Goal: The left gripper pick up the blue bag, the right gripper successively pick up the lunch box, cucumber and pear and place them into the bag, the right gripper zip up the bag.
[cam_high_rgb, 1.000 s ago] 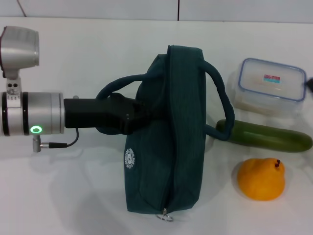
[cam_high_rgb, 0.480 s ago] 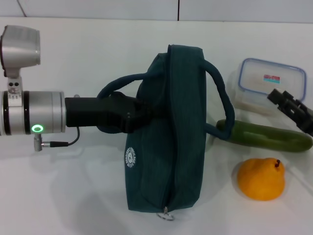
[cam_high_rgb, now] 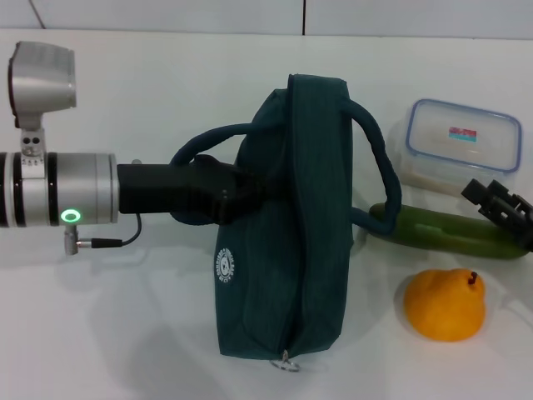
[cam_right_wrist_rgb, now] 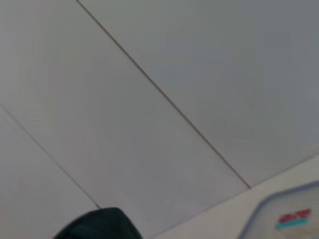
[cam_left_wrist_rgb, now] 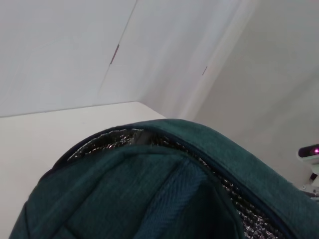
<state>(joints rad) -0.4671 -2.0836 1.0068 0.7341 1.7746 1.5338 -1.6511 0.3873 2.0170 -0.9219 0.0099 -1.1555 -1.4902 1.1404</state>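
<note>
The blue bag (cam_high_rgb: 287,225) stands upright in the middle of the white table, zipper pull at its near end. My left gripper (cam_high_rgb: 237,196) reaches in from the left and is shut on the bag's side by the handle. The left wrist view looks over the bag (cam_left_wrist_rgb: 149,199) and its silver lining. The clear lunch box (cam_high_rgb: 462,146) with a blue rim sits at the back right. In front of it lies the cucumber (cam_high_rgb: 441,229), and nearer still the yellow pear (cam_high_rgb: 444,304). My right gripper (cam_high_rgb: 485,192) hovers open at the right edge, above the cucumber, just in front of the lunch box.
The bag's right handle (cam_high_rgb: 379,179) loops out and touches the cucumber's end. The right wrist view shows the wall, a corner of the lunch box (cam_right_wrist_rgb: 289,214) and the bag's top (cam_right_wrist_rgb: 99,224). Bare table (cam_high_rgb: 125,317) lies to the front left.
My right gripper has come in from the right edge and dropped toward the cucumber. The left arm and the bag have shifted slightly to the right.
</note>
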